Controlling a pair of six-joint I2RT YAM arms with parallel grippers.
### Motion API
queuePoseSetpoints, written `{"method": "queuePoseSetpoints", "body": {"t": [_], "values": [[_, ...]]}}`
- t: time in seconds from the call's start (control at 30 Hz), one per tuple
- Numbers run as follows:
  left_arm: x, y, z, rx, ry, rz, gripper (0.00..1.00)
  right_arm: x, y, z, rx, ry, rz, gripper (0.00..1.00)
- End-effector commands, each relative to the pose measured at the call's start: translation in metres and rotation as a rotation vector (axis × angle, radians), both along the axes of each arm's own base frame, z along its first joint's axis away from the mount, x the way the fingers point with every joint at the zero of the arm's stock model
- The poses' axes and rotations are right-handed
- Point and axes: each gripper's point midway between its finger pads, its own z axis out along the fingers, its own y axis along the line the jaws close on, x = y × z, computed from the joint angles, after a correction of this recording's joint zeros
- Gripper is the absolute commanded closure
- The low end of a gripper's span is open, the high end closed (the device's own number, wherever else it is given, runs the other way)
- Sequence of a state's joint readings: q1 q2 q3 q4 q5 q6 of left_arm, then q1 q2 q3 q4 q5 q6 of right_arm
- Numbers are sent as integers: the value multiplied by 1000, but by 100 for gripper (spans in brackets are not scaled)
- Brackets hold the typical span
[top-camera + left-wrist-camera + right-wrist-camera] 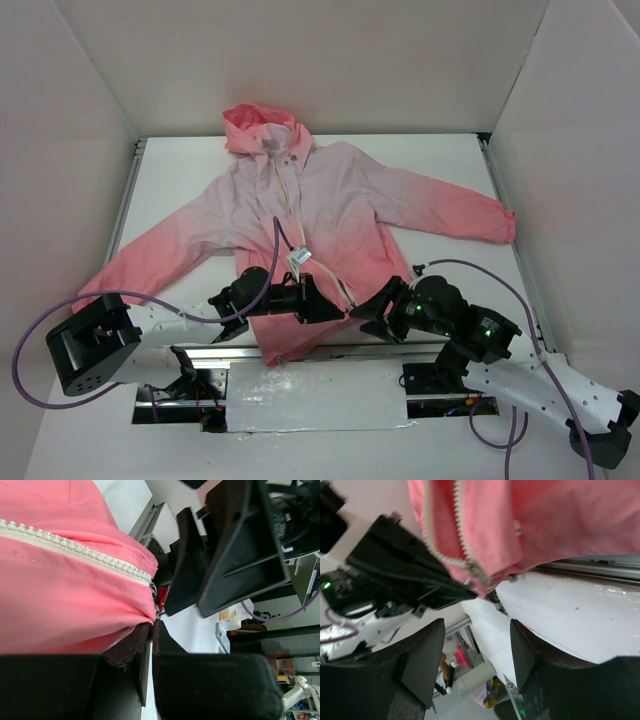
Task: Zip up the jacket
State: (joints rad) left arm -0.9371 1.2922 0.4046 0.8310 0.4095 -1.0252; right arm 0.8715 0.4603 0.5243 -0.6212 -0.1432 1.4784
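Observation:
The jacket [330,200] lies flat on the white table, hood at the far end, coral hem toward me. Its pale zipper [292,205] runs down the front. My left gripper [335,305] is at the hem beside the zipper's bottom end. In the left wrist view it [154,622] is shut on the pink hem corner of the jacket [60,595], just below the zipper teeth [80,552]. My right gripper [362,312] is open, a little right of the hem. In the right wrist view it [477,640] is empty below the jacket [545,520] and the zipper end [472,572].
A white tag [298,258] is on the arm's cable near the left wrist. The table's front metal rail [420,350] runs under both grippers, with a silvery sheet [310,395] below it. White walls enclose the table on three sides. Purple cables trail from both arms.

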Motion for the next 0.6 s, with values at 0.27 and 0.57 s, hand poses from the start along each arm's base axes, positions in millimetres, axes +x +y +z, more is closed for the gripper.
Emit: {"method": "queuePoseSetpoints", "body": {"t": [0.27,0.57], "values": [[1,-9,36,-108,-79,-34,100,25,12,-8,55,5,-147,39],[-1,-10,34,-106,-78,-54,100,33,16,4,78,-22,-165,40]]}}
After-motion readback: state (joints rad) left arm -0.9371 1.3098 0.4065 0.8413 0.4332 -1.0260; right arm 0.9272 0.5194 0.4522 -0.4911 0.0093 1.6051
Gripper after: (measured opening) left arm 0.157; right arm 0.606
